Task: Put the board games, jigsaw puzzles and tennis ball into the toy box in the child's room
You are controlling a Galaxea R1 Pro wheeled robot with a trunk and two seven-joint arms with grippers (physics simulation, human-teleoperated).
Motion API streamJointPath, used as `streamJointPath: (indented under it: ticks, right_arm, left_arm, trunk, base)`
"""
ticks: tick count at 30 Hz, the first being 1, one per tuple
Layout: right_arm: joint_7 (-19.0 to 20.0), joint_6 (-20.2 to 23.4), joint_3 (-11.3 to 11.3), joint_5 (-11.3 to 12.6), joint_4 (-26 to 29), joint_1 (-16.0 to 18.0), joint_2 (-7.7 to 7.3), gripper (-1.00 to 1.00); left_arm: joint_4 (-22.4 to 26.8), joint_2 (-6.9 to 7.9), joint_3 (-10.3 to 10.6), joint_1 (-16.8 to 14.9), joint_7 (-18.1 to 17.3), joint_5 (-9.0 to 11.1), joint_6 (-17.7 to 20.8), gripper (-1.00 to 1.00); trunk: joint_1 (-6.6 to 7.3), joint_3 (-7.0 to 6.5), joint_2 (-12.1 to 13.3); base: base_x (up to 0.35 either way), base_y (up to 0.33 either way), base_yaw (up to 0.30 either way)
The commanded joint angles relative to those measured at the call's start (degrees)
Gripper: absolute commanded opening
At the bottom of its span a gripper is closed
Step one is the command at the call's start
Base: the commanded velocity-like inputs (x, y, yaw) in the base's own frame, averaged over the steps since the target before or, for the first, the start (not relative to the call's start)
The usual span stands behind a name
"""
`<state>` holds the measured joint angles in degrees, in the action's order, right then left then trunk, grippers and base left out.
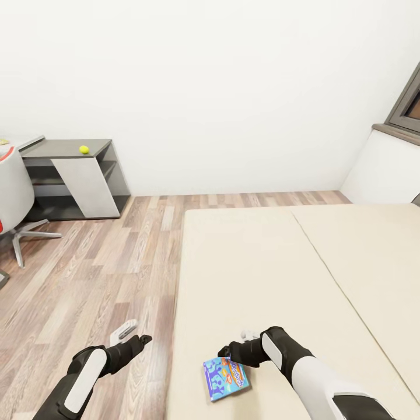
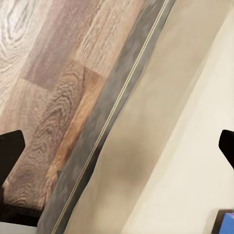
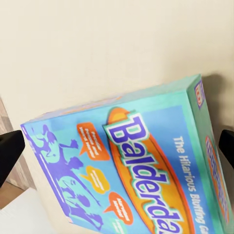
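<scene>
Item: blue game (image 1: pixel 226 378), lying flat on bed (image 1: pixel 262 256) near its edge.
Right hand (image 1: pixel 228 352) released, fingers straddling the box; step judged as pickup, next calling for closing and lifting. Left hand (image 1: pixel 139 340) released, empty, over floor (image 1: pixel 87 274). Ball (image 1: pixel 84 149) on dark desk (image 1: pixel 70 149). No container visible.

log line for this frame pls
right gripper: open over blue board game on bed | left gripper: open over floor at bed edge | tennis ball: on dark desk
</scene>
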<state>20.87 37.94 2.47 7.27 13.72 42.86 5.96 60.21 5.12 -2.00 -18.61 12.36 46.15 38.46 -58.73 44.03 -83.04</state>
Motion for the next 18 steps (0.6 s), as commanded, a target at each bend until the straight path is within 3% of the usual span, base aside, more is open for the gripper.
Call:
streamJointPath:
  ticks: [1, 18]
  right_arm:
    - [-0.1, 0.4, 0.2, 0.3, 0.1, 0.0, 0.02, 1.00]
    - [-0.1, 0.4, 0.2, 0.3, 0.1, 0.0, 0.02, 1.00]
  left_arm:
    - [0.1, 0.00, 0.0, 0.0, 0.5, 0.6, 0.2, 1.00]
    - [0.1, -0.02, 0.0, 0.0, 0.5, 0.6, 0.2, 1.00]
  trunk:
    - [0.00, 0.05, 0.0]
    - [0.00, 0.05, 0.0]
  base:
    - [0.000, 0.012, 0.000]
    - [0.000, 0.155, 0.000]
